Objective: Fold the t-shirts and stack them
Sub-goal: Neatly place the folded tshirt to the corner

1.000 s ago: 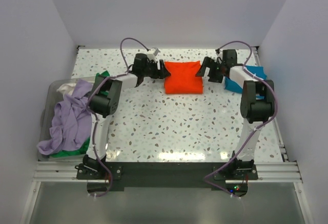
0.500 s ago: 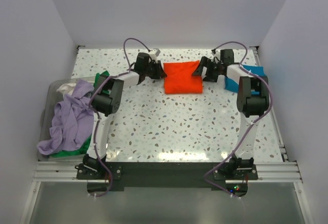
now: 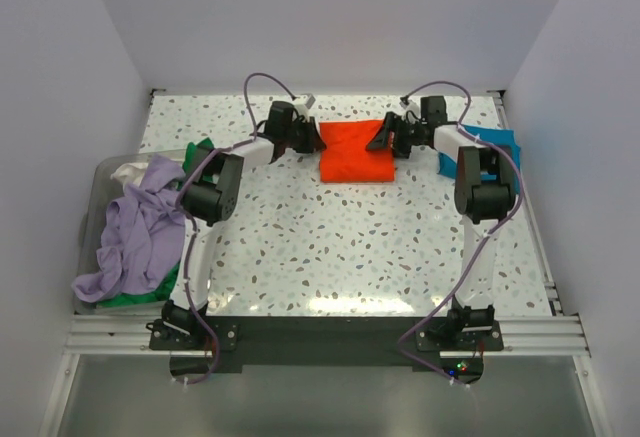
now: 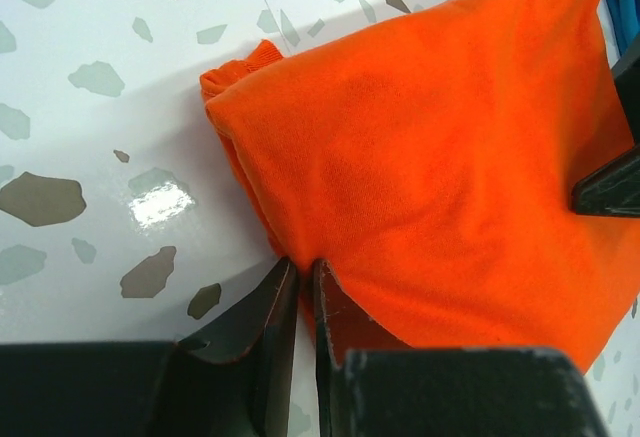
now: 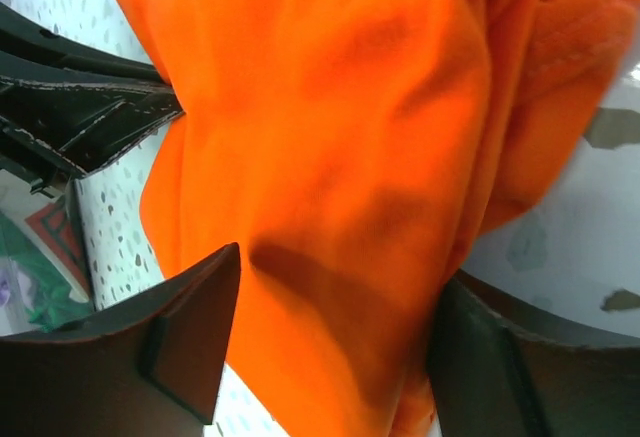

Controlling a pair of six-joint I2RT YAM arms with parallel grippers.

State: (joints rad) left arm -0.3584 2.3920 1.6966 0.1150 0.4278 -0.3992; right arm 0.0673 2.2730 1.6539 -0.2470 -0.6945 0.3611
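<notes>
Two grippers of mine work on one garment: the orange t-shirt (image 3: 355, 152), folded into a squarish packet at the middle of the far edge of the table (image 3: 330, 247). My left gripper (image 4: 302, 279) sits at the packet's left side with its fingers drawn almost together, tips right at the hem. I cannot tell whether a layer of cloth is caught between them. My right gripper (image 5: 335, 357) is at the packet's right side, fingers spread wide with a thick bulge of orange cloth between them, not squeezed. The teal t-shirt (image 3: 497, 139) lies in the far right corner, just beside my right arm, and I judge the stack belongs there. The lavender t-shirt (image 3: 135, 232) is heaped with a green t-shirt (image 3: 203, 145) and a whitish t-shirt (image 3: 128, 170) in the bin (image 3: 103, 164) at the left edge, all unfolded, so the task is well short of done. To do this step well, I should close the right fingers on every layer of the fold and take an equally full bite on the left. Then I should lift both sides level and together so the packet does not sag open, and set it squarely on the teal one.
</notes>
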